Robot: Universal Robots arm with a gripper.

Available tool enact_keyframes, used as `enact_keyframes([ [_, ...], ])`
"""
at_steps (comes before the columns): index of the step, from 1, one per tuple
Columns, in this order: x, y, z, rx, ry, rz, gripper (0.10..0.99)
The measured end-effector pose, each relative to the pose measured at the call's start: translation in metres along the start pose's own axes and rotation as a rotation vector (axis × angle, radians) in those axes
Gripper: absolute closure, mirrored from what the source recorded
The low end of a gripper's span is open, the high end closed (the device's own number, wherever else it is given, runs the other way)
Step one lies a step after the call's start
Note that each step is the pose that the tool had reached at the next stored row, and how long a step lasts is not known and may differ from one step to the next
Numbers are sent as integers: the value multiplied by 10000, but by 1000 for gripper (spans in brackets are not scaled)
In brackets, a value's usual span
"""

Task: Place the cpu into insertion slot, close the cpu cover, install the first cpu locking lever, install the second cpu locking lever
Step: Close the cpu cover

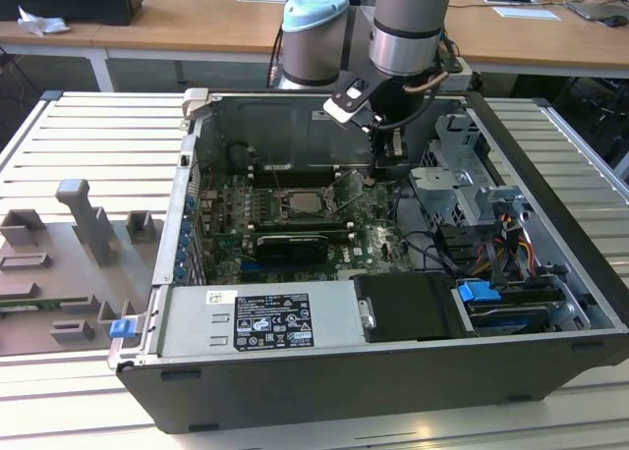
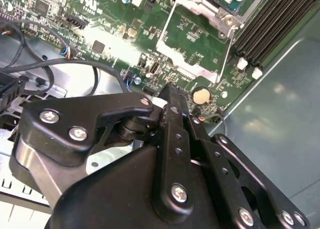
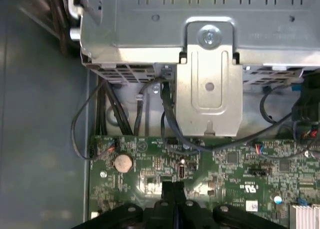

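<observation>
Looking into the open case (image 1: 324, 396), we'd say step one's done: the cpu (image 1: 303, 202) sits in the insertion slot (image 1: 295, 217), mid-motherboard. The cpu cover (image 2: 192, 41) looks flipped open beside it, so closing and latching are left. The end effector (image 2: 170, 93) hovers just past it, fingertips pressed together, empty.

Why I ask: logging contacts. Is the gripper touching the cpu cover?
Apart. In the second wrist view, green board shows between the gripper and the cpu cover.
</observation>
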State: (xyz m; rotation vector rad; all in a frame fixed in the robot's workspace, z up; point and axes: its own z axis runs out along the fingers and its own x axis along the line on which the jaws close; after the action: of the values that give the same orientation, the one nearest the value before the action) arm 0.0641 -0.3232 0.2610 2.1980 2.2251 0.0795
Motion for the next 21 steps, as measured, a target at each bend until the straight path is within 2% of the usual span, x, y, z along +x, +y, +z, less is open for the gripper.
enact_keyframes([
  [6, -3, -5, 104, 68, 10, -82, 980],
  [13, -3, -5, 108, 72, 12, -90, 980],
  [16, -2, -5, 108, 201, 16, -86, 980],
  [19, -2, -6, 101, 260, 19, -83, 980],
  [21, -2, -12, 99, 262, 17, -83, 980],
])
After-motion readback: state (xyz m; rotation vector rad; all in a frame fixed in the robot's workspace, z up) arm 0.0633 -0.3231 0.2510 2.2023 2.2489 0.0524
